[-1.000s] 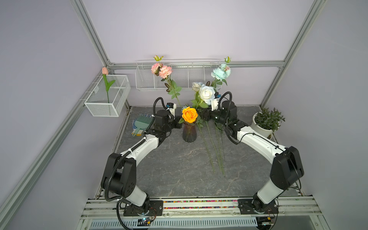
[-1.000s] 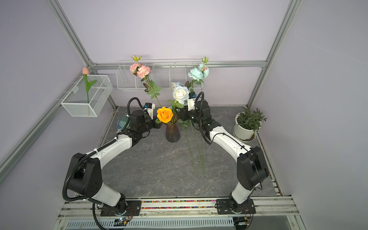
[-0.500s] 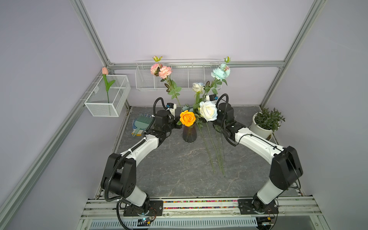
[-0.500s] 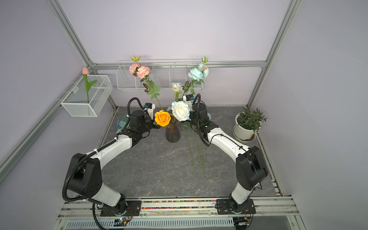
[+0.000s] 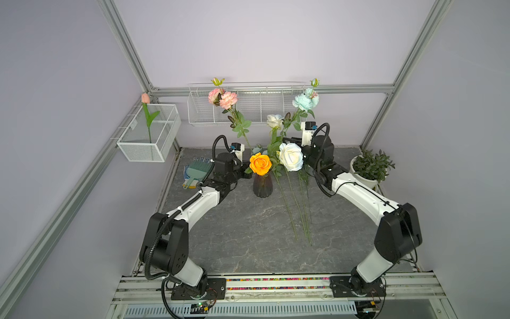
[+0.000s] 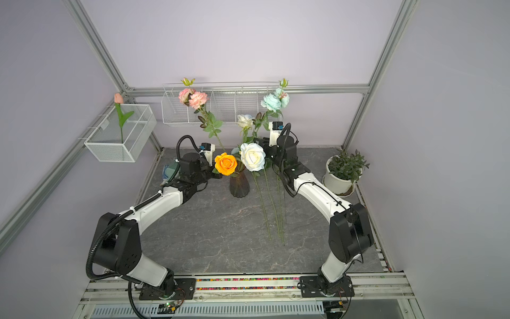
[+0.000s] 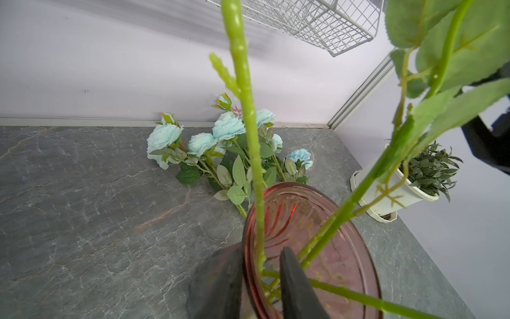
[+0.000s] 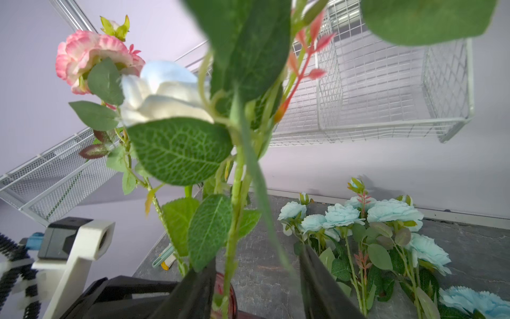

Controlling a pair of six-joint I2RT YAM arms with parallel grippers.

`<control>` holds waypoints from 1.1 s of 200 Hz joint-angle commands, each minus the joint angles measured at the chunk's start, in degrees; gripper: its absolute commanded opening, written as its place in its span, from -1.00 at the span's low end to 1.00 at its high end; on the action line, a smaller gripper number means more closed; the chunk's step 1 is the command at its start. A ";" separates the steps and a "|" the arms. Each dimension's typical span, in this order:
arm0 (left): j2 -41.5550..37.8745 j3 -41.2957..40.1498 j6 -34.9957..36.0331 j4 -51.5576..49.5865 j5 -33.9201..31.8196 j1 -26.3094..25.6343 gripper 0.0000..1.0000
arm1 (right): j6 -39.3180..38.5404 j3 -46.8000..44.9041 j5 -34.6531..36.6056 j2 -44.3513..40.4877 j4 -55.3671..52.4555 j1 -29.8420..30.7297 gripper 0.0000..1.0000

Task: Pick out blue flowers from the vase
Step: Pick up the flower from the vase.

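Currently we see a bunch of blue flowers [image 7: 228, 128] lying on the table [image 7: 82, 193] to the right of the vase [image 5: 261, 186]. Their heads point toward the back wall, and their long stems [image 5: 292, 210] run toward the front. One aqua bloom [image 5: 305, 100] stands tall above the vase in both top views. A big white rose [image 5: 291, 160] and a small white rose [image 5: 274, 120] stand lower, but we cannot trace which stems reach into the glass.

The vase stands upright between the two arms, with an orange rose [image 5: 260, 164] over its mouth. The left gripper [image 7: 260, 250] is clamped on the vase rim, one finger [image 7: 218, 284] outside the glass and the other inside. The right gripper [image 8: 258, 255] is well above the rim with its jaws apart. A green stem [image 8: 233, 234] rises between them, nearer one finger, and we cannot tell whether they touch.

Pink carnations [image 5: 223, 98] rise behind the vase to the left. A potted plant [image 5: 369, 168] sits on the right edge of the table. A wire basket [image 5: 154, 149] on the left wall holds a tulip [image 5: 145, 98].
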 commanded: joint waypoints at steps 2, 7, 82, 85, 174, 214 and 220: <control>-1.24 -0.29 1.14 -2.59 0.96 -0.46 -0.46 | 2.51 1.92 -0.85 2.76 2.52 -0.55 0.02; -1.21 -0.24 1.23 -2.75 0.97 -0.48 -0.46 | 2.73 2.14 -1.07 3.16 2.60 -0.53 0.01; -1.02 0.38 1.79 -3.56 1.16 -0.40 -0.46 | 5.39 2.92 -3.77 5.69 5.88 -0.72 0.00; -0.98 0.42 1.85 -3.61 1.04 -0.45 -0.46 | 5.55 2.69 -3.88 5.53 6.08 -0.65 0.00; -0.24 0.68 1.45 -2.99 1.96 -0.41 -0.46 | 5.46 -0.40 -3.82 3.50 8.34 0.42 0.00; -0.40 1.86 3.07 -5.59 1.74 -0.46 -0.46 | 5.96 1.57 -3.73 5.82 8.52 1.41 0.00; -0.40 1.99 3.35 -5.91 1.75 -0.45 -0.46 | 5.96 1.42 -3.59 5.91 8.58 1.59 0.00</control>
